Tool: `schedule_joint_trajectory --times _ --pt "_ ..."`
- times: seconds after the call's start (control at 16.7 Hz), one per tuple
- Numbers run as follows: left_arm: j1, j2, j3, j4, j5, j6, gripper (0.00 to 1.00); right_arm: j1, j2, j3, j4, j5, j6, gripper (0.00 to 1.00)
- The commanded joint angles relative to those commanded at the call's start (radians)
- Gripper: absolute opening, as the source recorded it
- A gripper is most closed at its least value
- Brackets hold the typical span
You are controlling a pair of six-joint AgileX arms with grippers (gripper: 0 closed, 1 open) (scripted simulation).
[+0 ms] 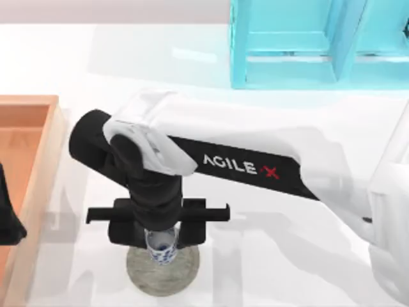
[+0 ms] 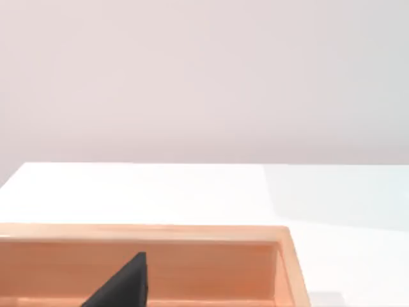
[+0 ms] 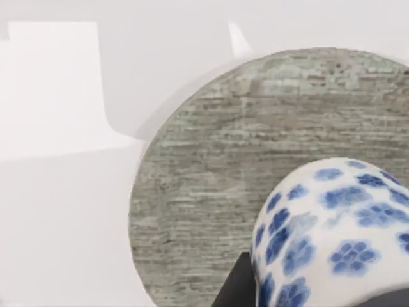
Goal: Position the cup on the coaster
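Right gripper (image 1: 161, 238): grasping the cup (image 1: 161, 248), at 6 o'clock of the worktop (image 1: 287, 256).
Cup: over the coaster (image 1: 163, 272).
Left gripper (image 1: 7, 217): parked at 9 o'clock; fingers, I cannot tell.

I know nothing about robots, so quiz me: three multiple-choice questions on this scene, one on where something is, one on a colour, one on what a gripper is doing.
1. Where is the small white porcelain-like cup with blue painted flowers?
A. In the wooden tray
B. Over the flat round grey stone-textured coaster
C. Beside the turquoise frame

2. What colour is the tray at the table's left edge?
A. Orange-brown wood
B. Green
C. Black

3. What is the right gripper doing?
A. Parked away from the cup
B. Lying flat on the coaster
C. Closed on the cup

Answers:
1. B: the top view shows the cup above the grey disc, and the right wrist view shows that disc beneath it.
2. A: its walls are orange-brown.
3. C: dark fingers flank the cup on both sides. The left gripper is parked over the tray.
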Motion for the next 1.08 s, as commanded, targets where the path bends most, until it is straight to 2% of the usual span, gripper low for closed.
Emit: schedule_joint_trajectory --times 0.72,1.08 --pt "0.000 0.000 0.000 0.000 0.000 0.000 1.00 0.000 0.000 0.000 0.000 0.000 0.000 0.98" --pt "0.000 0.000 0.000 0.000 0.000 0.000 1.00 0.000 0.000 0.000 0.000 0.000 0.000 1.00"
